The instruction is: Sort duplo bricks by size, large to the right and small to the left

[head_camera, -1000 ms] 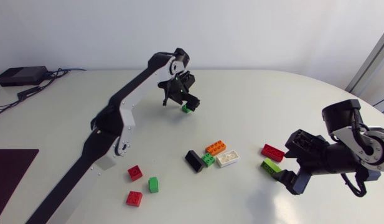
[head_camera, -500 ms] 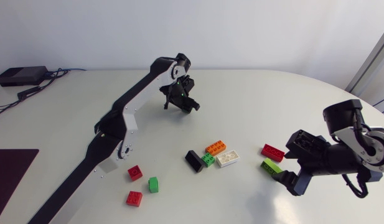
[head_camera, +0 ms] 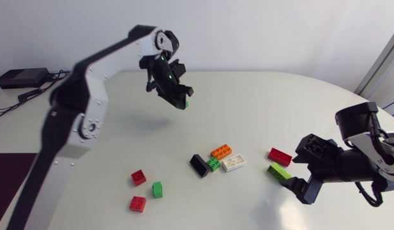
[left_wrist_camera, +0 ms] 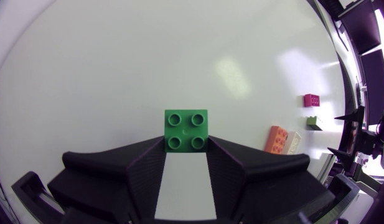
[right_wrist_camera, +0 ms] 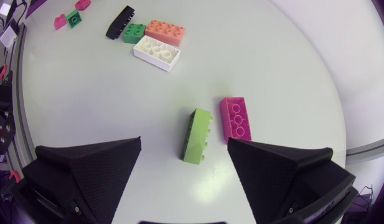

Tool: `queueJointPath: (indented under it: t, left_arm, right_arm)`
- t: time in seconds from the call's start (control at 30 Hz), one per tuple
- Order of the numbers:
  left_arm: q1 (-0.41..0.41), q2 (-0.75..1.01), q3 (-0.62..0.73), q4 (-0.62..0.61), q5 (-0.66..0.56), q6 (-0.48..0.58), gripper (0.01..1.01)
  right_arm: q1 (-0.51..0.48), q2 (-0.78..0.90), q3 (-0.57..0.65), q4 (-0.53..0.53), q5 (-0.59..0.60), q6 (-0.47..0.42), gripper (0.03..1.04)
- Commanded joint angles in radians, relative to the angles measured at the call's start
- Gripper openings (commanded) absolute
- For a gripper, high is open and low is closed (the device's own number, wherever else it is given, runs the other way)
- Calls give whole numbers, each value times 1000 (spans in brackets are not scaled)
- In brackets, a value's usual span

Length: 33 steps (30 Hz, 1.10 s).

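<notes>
The left claw [left_wrist_camera: 186, 148] grips a small green brick [left_wrist_camera: 186, 130] high above the tabletop [head_camera: 260, 108]. Likely mid-carry; next, set it by the small bricks [head_camera: 138, 177] at left. The right claw [right_wrist_camera: 184, 142] gapes wide over a lime brick [right_wrist_camera: 196, 135].

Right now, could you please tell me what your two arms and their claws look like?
My left arm has silver-grey links with black joints. My right arm shows a rounded black joint and a pale grey link. The left claw and right claw are matte black, each two broad wedge-shaped fingers with finely textured faces.
</notes>
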<state>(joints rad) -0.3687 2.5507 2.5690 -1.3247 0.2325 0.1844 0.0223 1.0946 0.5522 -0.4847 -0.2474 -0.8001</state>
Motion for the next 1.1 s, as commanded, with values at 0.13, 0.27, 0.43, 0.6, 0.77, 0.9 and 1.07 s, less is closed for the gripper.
queueJointPath:
  t: [0.13,0.27,0.43,0.6,0.77,0.9,1.07]
  left_arm:
    - [25,-395,-593,237,-58,-43,318]
    - [56,-557,-914,418,-91,-39,321]
    - [79,-710,-1236,594,-114,-31,323]
    - [105,-820,-1466,702,-125,-14,325]
    - [132,-952,-1606,700,-134,21,325]
    - [162,-1063,-1701,665,-136,70,325]
    - [148,-1146,-1816,650,-136,125,326]
  right_arm:
    - [34,-62,-34,-45,-4,27,998]
    - [45,-99,-41,-68,-1,33,998]
    - [59,-111,-46,-77,0,50,998]
    - [166,-87,-41,-48,48,131,998]
    - [237,-4,9,-11,85,173,998]
    - [261,57,61,-2,92,185,998]
    - [317,163,147,17,94,219,998]
